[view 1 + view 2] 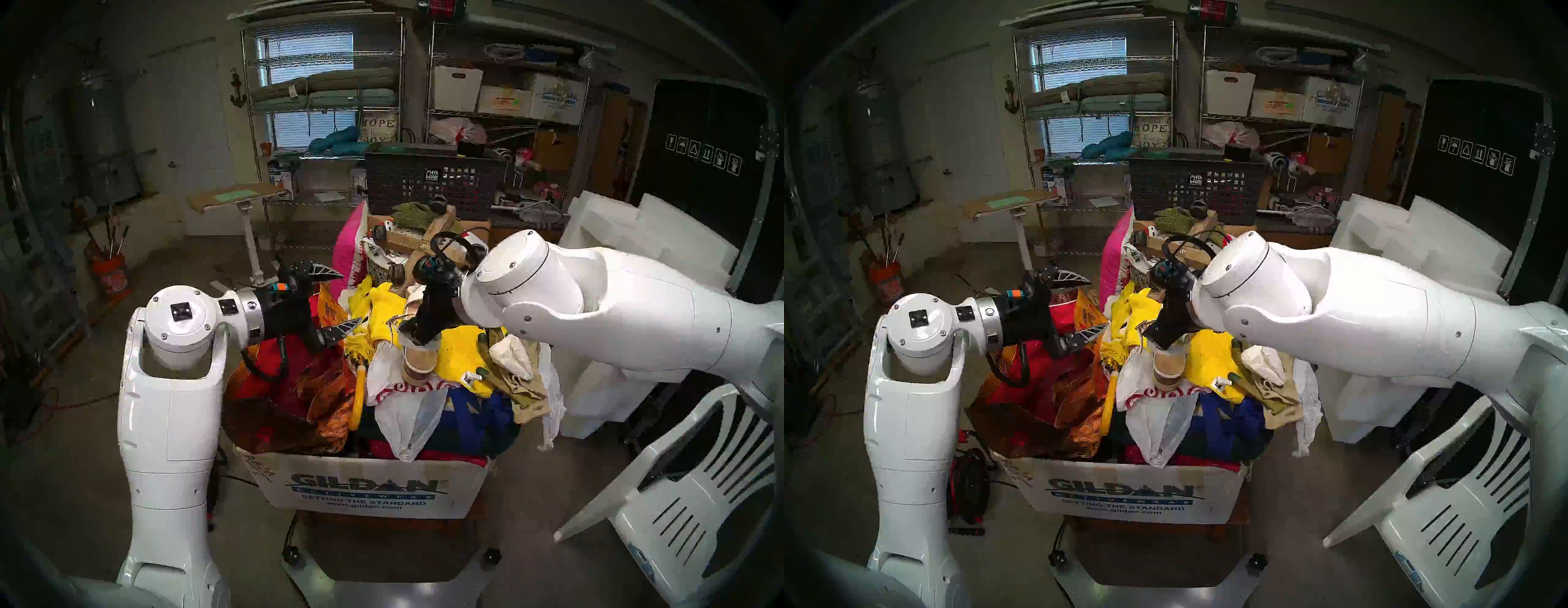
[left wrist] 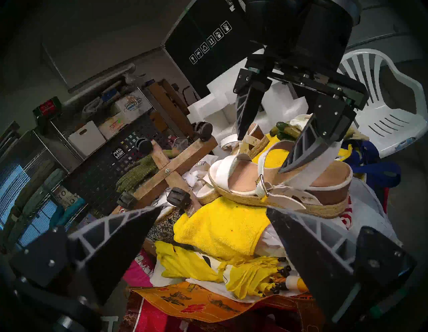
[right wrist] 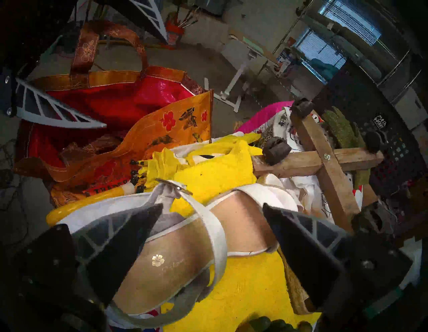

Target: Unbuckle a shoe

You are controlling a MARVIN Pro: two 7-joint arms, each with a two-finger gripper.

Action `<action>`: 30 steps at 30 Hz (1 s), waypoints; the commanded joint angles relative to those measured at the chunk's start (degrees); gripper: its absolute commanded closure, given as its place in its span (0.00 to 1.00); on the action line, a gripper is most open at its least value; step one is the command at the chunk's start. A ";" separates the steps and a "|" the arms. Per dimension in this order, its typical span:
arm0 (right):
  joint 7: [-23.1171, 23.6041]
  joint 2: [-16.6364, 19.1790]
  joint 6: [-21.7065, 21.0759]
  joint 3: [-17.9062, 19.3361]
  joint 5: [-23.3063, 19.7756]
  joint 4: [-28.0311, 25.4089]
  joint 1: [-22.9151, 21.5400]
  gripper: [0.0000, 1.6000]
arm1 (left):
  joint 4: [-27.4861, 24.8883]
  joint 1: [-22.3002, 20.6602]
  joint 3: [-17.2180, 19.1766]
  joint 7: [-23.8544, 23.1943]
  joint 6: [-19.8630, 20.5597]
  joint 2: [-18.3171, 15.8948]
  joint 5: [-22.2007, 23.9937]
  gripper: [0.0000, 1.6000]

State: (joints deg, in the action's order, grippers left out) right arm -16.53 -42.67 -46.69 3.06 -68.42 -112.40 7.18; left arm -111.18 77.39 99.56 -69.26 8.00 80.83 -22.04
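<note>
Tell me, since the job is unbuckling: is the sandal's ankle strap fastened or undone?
Fastened. The ankle strap passes through the buckle on the sandal, forming a closed loop.

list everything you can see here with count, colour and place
white-strapped platform sandal with jute sole: one, white and tan, atop the pile, buckle fastened
matching twin sandal: one, white and tan, behind the first
yellow towel: one, under the sandal
red and orange woven tote bag: one, pile's left
wooden cross with castors: one, brown, pile's far side
Gildan cardboard box: one, white, holding the pile
white plastic chair: one, right
left gripper: open, beside the pile
right gripper: open, over the sandal
</note>
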 commanded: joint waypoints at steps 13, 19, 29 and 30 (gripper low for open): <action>8.86 -4.38 -4.15 -1.33 4.05 4.45 -4.72 0.00 | -0.97 -0.58 -0.05 -0.17 0.10 -0.08 0.09 0.00; 10.01 -5.37 -4.62 -1.57 5.31 5.78 -5.11 0.22 | -0.96 -0.58 -0.05 -0.17 0.10 -0.07 0.09 0.00; 12.63 -6.37 -4.92 -2.26 7.16 7.36 -5.46 0.18 | -0.97 -0.58 -0.05 -0.18 0.11 -0.07 0.08 0.00; 12.64 -6.41 -4.84 -2.22 7.23 7.42 -5.38 0.20 | -0.97 -0.58 -0.05 -0.18 0.11 -0.07 0.08 0.00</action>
State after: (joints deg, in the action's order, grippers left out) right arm -4.79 -48.15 -51.74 0.54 -62.13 -105.41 3.48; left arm -111.18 77.39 99.58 -69.27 8.01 80.86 -22.06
